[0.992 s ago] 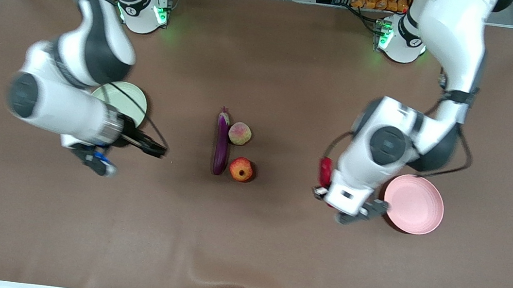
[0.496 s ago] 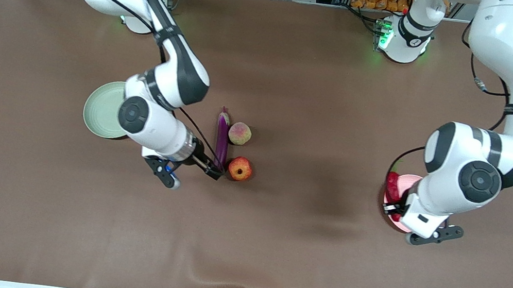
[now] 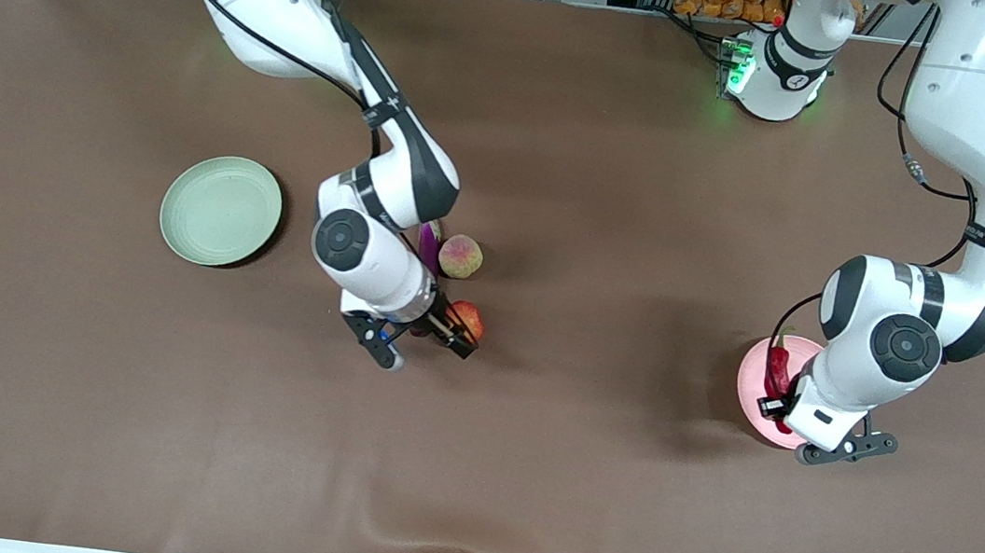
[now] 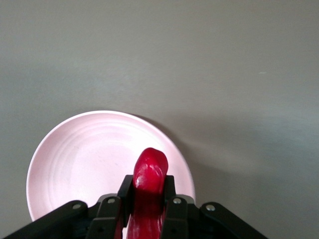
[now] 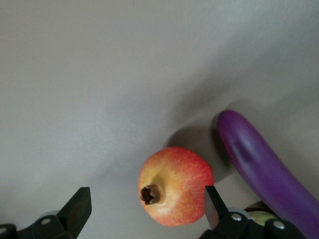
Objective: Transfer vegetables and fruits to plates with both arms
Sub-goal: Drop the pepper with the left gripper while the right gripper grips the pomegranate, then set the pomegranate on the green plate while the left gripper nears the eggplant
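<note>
My left gripper (image 3: 775, 401) is shut on the red chili pepper (image 3: 777, 366) and holds it over the pale pink plate (image 3: 751, 376). In the left wrist view the chili (image 4: 149, 172) sticks out between the closed fingers (image 4: 172, 194) above the pink plate (image 4: 79, 159). My right gripper (image 3: 455, 334) is open and low over the red-orange pomegranate (image 3: 472, 316). In the right wrist view the pomegranate (image 5: 175, 185) sits between the spread fingers (image 5: 79, 209). The purple eggplant (image 5: 261, 162) lies beside it, mostly hidden under the right arm in the front view (image 3: 429, 241). The peach (image 3: 460, 256) lies next to the eggplant.
The pale green plate (image 3: 221, 209) lies bare toward the right arm's end of the table. The brown table cover (image 3: 581, 475) spreads wide nearer the front camera. The right arm's forearm (image 3: 369, 252) hangs over the eggplant.
The right arm has swung from beside the green plate to the pomegranate, gripper open. The left arm has carried the chili from beside the pink plate to over it.
</note>
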You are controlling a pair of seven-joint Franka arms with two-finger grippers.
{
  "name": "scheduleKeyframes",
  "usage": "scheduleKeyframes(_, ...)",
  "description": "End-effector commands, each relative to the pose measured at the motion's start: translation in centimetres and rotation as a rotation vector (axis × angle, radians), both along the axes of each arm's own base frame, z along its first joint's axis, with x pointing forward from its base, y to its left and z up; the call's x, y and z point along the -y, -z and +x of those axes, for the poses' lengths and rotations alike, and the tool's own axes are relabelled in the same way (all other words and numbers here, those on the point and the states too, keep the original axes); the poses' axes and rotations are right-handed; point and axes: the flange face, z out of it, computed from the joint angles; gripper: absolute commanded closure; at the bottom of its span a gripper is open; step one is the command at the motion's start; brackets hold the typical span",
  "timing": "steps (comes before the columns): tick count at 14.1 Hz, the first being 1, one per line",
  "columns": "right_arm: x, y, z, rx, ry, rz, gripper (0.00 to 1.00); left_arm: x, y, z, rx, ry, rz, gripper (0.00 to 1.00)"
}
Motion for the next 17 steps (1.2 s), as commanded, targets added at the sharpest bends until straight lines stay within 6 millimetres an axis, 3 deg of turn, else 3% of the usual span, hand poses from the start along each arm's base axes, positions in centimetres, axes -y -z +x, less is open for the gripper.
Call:
scheduleKeyframes(1, -2.4, 1.5, -0.9, 0.01, -0.004, -0.017, 0.0, -3.7, 2.0, -0.4, -0.007, -0.027, 0.009, 1.0)
scheduleKeyframes(5, -3.3, 3.4, -2.2, 0.02, -0.077, -0.086, 0.02, -4.6, 3.5, -1.0, -0.029, -0.042, 0.008, 1.0)
scheduleKeyframes(6, -2.8, 3.6, -2.0, 0.018, -0.076, -0.094, 0.15, -4.6, 3.6, -1.2, -0.033, -0.043, 0.008, 1.0)
scheduleKeyframes(7, -2.6, 3.4, -1.7, 0.025, -0.079, -0.096, 0.5, -4.5, 3.7, -1.5, -0.038, -0.043, 0.008, 0.71)
scheduleKeyframes(8, -2.5, 3.3, -1.6, 0.024, -0.076, -0.092, 0.74, -4.2, 3.6, -1.5, -0.037, -0.042, 0.01, 0.01)
scheduleKeyframes(9, -2.1, 3.0, -1.2, 0.029, -0.077, -0.092, 0.96, -3.9, 3.3, -1.5, -0.037, -0.036, 0.009, 0.0)
scheduleKeyframes(10, -1.1, 2.9, -0.6, 0.016, -0.064, -0.095, 1.0, -3.4, 1.8, -1.1, -0.013, -0.029, 0.005, 0.0)
scheduleKeyframes(11, -0.3, 2.8, -0.2, -0.016, -0.059, -0.105, 1.0, -2.6, 0.1, -0.7, 0.014, -0.017, 0.0, 0.0)
scheduleKeyframes(13, 0.1, -0.4, 1.0, -0.063, -0.064, -0.113, 1.0, 0.0, -3.3, -0.3, 0.064, 0.01, -0.011, 0.0)
scheduleKeyframes(15, 4.7, -4.4, 4.1, -0.161, -0.037, -0.112, 1.0, 3.1, -4.7, -0.8, 0.06, 0.047, -0.021, 0.0)
scheduleKeyframes(17, 9.3, -8.1, 5.6, -0.221, -0.073, -0.075, 1.0, 6.3, -6.0, -1.4, 0.045, 0.061, -0.035, 0.0)
